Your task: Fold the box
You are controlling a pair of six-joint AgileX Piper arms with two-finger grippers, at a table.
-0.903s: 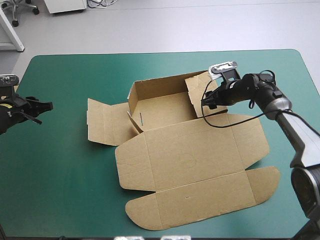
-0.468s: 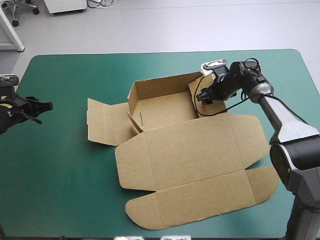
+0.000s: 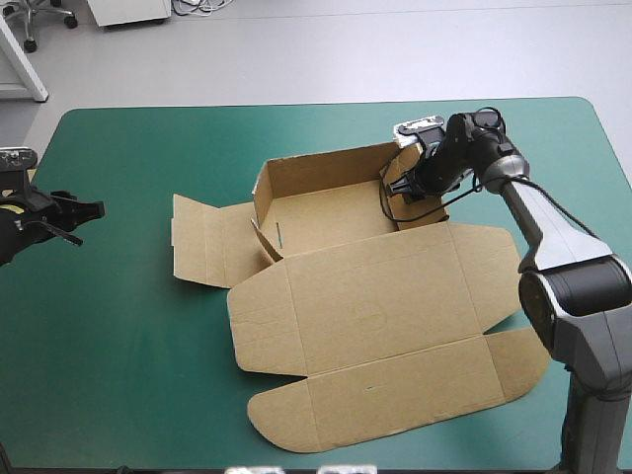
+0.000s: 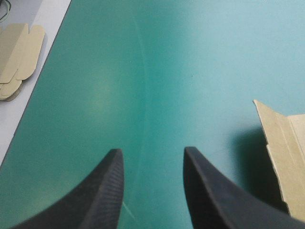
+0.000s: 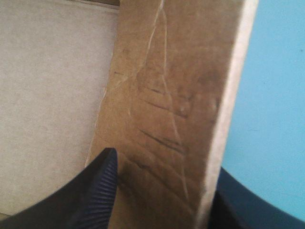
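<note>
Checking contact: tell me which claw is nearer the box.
Right. The right claw is closing on the box by its raised right-hand wall; the left claw hovers open over bare cover, beyond the box's left flap.

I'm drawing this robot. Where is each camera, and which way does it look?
High view: above, behind the robot, looking down on teal-green table and brown cardboard box; both arms show.
Left wrist view: over left gripper, facing bare cover; open black fingers show.
Right wrist view: over right gripper, closing on the box's wall.
All share the box.

Matt brown board box, scratched on one flap; ribbed black fingers; smooth teal-green cover.
</note>
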